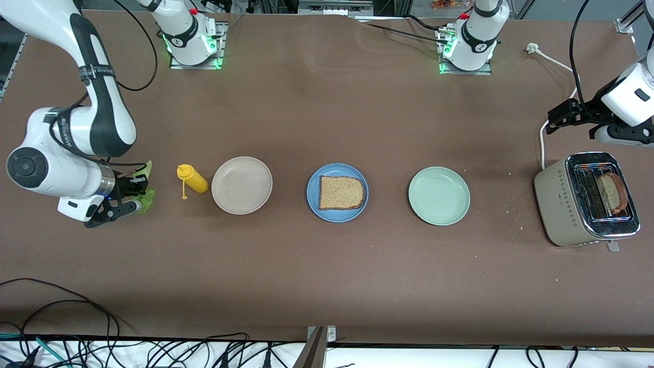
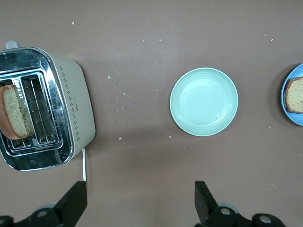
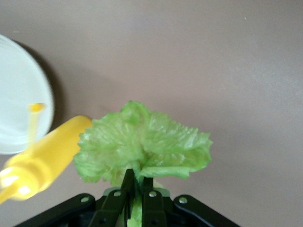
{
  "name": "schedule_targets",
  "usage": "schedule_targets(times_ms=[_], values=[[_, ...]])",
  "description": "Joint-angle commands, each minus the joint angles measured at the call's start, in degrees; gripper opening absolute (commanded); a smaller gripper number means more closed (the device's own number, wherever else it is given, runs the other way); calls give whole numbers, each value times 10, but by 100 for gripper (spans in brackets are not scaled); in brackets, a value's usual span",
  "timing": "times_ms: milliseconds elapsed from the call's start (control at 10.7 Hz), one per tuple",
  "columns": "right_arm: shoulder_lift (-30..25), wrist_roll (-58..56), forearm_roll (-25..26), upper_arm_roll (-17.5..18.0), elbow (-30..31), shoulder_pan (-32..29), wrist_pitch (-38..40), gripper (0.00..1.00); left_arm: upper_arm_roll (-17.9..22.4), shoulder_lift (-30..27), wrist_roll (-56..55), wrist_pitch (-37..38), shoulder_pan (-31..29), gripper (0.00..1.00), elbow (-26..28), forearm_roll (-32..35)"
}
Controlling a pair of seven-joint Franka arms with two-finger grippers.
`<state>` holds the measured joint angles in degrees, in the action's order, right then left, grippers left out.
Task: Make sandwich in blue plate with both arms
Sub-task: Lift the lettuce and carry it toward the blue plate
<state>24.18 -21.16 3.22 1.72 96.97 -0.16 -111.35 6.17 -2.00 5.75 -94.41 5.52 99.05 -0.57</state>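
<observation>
**Lettuce pinched at the right arm's end; one slice waiting on blue**

Brown worktop [image 1: 327, 266] with scattered crumbs, cables along the edge nearest the front camera; arm bases along the top of the front view.

Row of things across the middle: yellow squeeze bottle [image 1: 191, 178] lying on its side toward the right arm's end; beige plate [image 1: 241, 185] just beside it; blue plate [image 1: 337, 192] in the centre; pale green plate [image 1: 439, 196] next, toward the left arm's end; toaster [image 1: 586, 199] last in the row.

Blue plate carries one bread slice [image 1: 341, 192], lying flat, crust dark; nothing on top of it. Second slice [image 1: 612, 193] stands in one toaster slot, sticking out above the chrome top; same slice seen in the left wrist view [image 2: 14, 117].

Right gripper [image 1: 134, 197] raised over the worktop beside the bottle, on the side away from the plates; fingers clamped together on the lettuce leaf [image 3: 142, 149], ruffled edge fanning out past the fingertips; the leaf is clear of the worktop.

Left gripper [image 2: 141, 201] up over the worktop by the toaster, fingers spread wide, nothing between them; that arm waits.
</observation>
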Motion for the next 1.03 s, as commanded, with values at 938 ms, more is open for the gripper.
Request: schedule_targets(times_ms=[938], values=[[121,653,-20,103,-132,269,-66,0,-2,5,2,11,-6,100,-12,9]])
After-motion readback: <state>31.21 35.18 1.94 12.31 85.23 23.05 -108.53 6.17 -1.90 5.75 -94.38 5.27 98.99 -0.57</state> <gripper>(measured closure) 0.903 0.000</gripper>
